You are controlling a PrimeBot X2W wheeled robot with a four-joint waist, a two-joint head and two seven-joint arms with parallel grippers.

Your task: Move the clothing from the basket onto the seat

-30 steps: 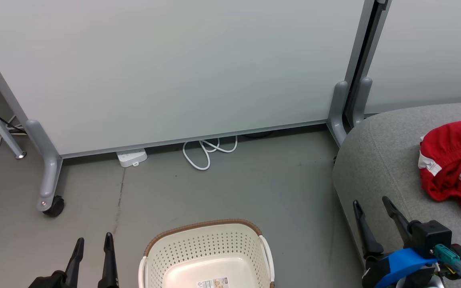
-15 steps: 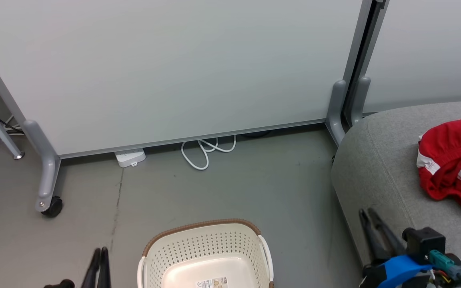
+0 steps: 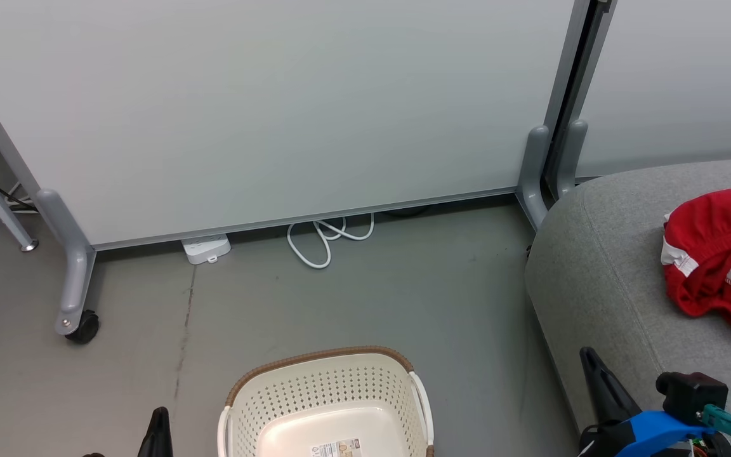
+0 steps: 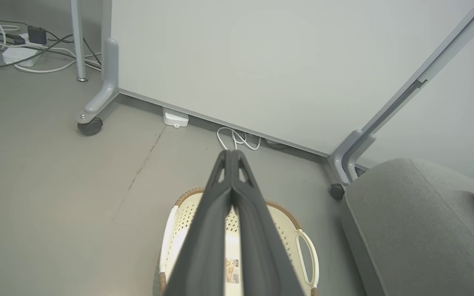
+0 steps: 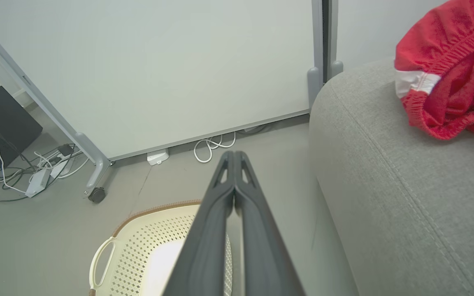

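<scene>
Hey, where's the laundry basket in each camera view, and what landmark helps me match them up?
Head view: basket at bottom centre, cut by the lower edge.
Left wrist view: basket at bottom centre, left of the seat.
Right wrist view: basket at lower left.
Shared landmark: the coiled white cable, above the basket in every view.

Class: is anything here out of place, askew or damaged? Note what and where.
Little stands out: the clothing lies crumpled on the seat, and a white cable loops loosely on the floor beneath the partition. The basket stands upright.
</scene>
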